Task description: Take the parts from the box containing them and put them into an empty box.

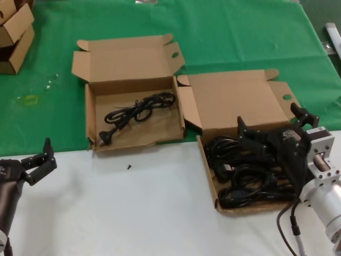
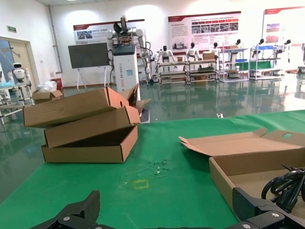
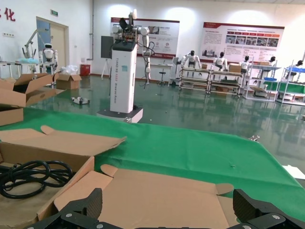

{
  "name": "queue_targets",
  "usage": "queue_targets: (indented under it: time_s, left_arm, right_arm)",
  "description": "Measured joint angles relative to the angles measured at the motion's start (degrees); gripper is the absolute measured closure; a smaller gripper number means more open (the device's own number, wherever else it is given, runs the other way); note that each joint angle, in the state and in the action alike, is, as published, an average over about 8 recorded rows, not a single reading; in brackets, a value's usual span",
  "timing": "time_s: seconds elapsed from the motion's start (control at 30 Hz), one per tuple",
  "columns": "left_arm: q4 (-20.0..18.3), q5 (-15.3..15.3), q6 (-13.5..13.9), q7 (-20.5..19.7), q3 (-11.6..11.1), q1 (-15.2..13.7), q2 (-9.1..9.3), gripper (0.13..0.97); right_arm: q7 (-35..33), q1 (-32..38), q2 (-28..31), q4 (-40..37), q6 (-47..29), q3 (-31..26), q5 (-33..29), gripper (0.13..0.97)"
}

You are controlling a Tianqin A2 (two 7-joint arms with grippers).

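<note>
My right gripper (image 1: 269, 140) hangs over the box at the lower right of the head view, the one containing the parts (image 1: 242, 178), a heap of black coiled power cords lying in overlapping loops on its floor. Its jaws stand wide apart and hold nothing; in the right wrist view the two black tips (image 3: 81, 210) sit far from each other over the open lid. The box containing them (image 1: 209, 172) has its lid folded back towards the green cloth. Just beside it, at the centre of the head view, sits the other box (image 1: 91, 114), not quite empty: one cord (image 1: 139, 112) already lies stretched across its floor, a plug at its lower left end. I judge these cords light, limp and glossy, so a loose pinch may let them slide, and one loop may drag its neighbours up, since the coils lie tangled together. The best hold, I think, is across the bundled middle of a single coil, where several strands lie side by side, not at a moulded plug, which would leave the rest dangling. My left gripper (image 1: 42, 162) waits at the lower left over the white bench (image 1: 133, 213), jaws open and empty.
</note>
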Motion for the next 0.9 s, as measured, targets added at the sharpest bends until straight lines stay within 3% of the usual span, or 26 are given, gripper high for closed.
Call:
queue_targets:
  time_s: [0.9]
  left_arm:
    - [0.00, 0.00, 0.00, 0.00, 0.00, 0.00, 0.00, 0.132]
  right_arm:
    - [0.00, 0.00, 0.00, 0.00, 0.00, 0.00, 0.00, 0.129]
